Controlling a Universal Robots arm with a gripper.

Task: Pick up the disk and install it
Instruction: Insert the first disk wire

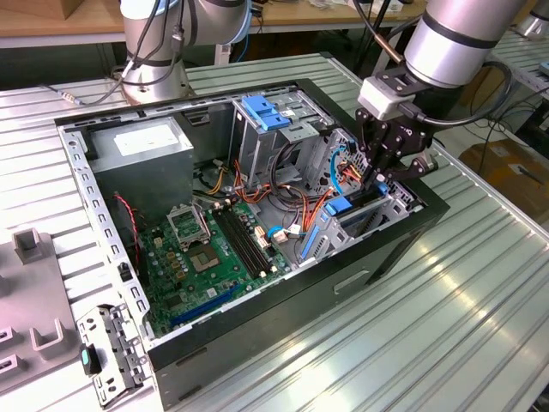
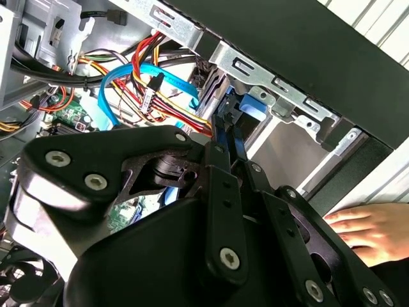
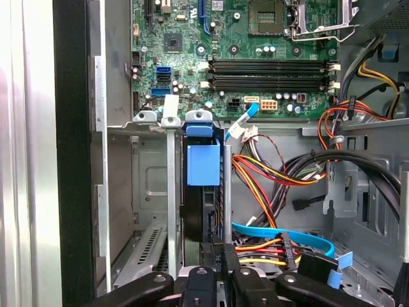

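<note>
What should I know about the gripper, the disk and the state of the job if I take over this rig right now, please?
Gripper: the black gripper is lowered into the drive bay at the corner of the open black computer case; its fingers are closed on an object.
Disk: the flat drive with blue plastic rails stands on edge in the grey metal bay slot, directly at the gripper.
Done: disk picked up and brought into the slot.
Left: confirm that it is fully seated, which cannot be judged.
Note: a person's hand rests beside the case.
</note>
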